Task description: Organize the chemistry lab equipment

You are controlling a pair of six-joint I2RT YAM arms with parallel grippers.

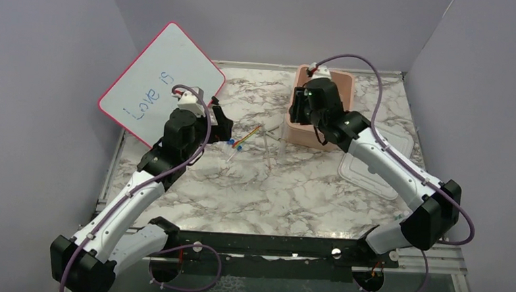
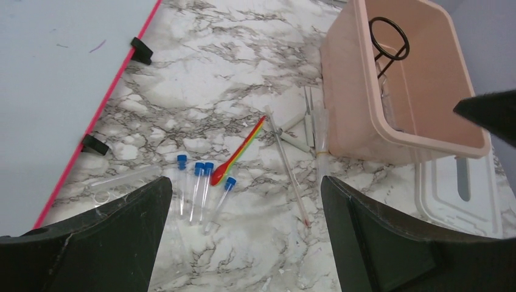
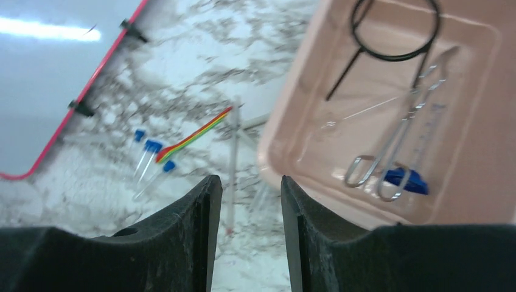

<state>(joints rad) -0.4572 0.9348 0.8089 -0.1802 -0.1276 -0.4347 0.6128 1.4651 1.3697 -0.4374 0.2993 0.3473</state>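
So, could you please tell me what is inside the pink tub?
Inside the tub lie a black wire ring stand, metal tongs and a small blue piece by them. The right gripper covers the tub's near edge, so that part cannot be seen.

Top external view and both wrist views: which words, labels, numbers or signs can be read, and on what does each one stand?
"Love is": handwritten in blue marker on the whiteboard, top external view.
Faint marks beside the tongs inside the pink tub, right wrist view: too blurred to read.
Nothing else readable in any view.
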